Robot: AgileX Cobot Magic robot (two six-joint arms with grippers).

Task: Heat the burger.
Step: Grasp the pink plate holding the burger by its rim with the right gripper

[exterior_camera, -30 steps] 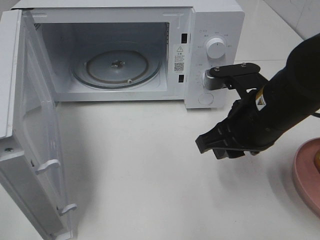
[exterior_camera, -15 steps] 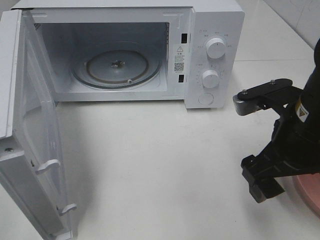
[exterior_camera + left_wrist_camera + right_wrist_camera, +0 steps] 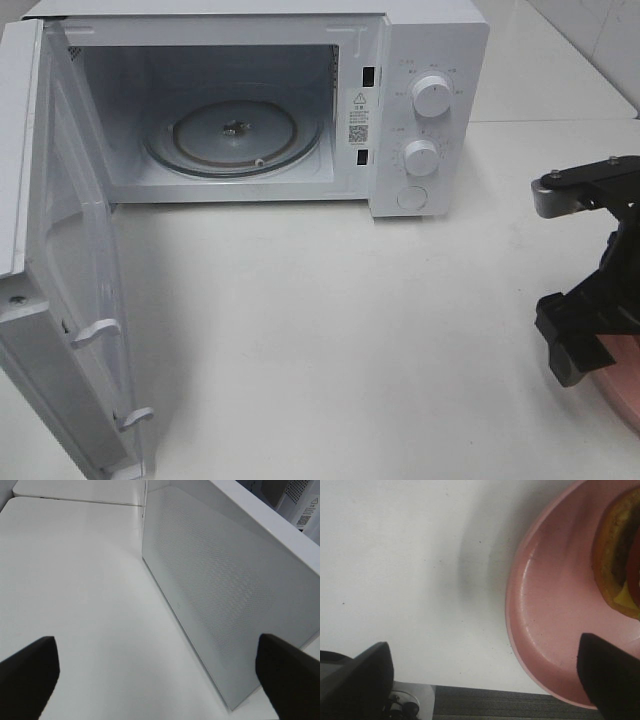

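— How far along is this getting?

— Barely starting, I'd say. The microwave (image 3: 430, 40) is standing with its door (image 3: 60, 280) hanging wide open on the left, and the turntable (image 3: 235, 135) inside is lying bare. So the opening step is looking done.

— And the burger?

— The burger (image 3: 617, 555) is sitting on the plate (image 3: 545, 610) at the right of the table (image 3: 320, 320), well apart from the microwave. Only a slice of it is showing in the right wrist view. The high camera is catching just the plate's rim.

— Is anything holding it?

— No. The right gripper (image 3: 481, 680) is hovering at the plate's edge with its jaws spread wide and nothing between them. One finger is hanging over the plate, the other over bare table. It is not touching the burger.

— The left one?

— The left gripper (image 3: 160, 677) is also gaping empty, beside the door's outer face. The high camera is not showing it.

— So what is remaining?

— Nearly everything, I'm judging: gripping the burger or its plate, carrying it across to the turntable, shutting the door, then turning the knobs (image 3: 432, 95). Whether the grip is aiming for plate or burger, I am not able to tell.
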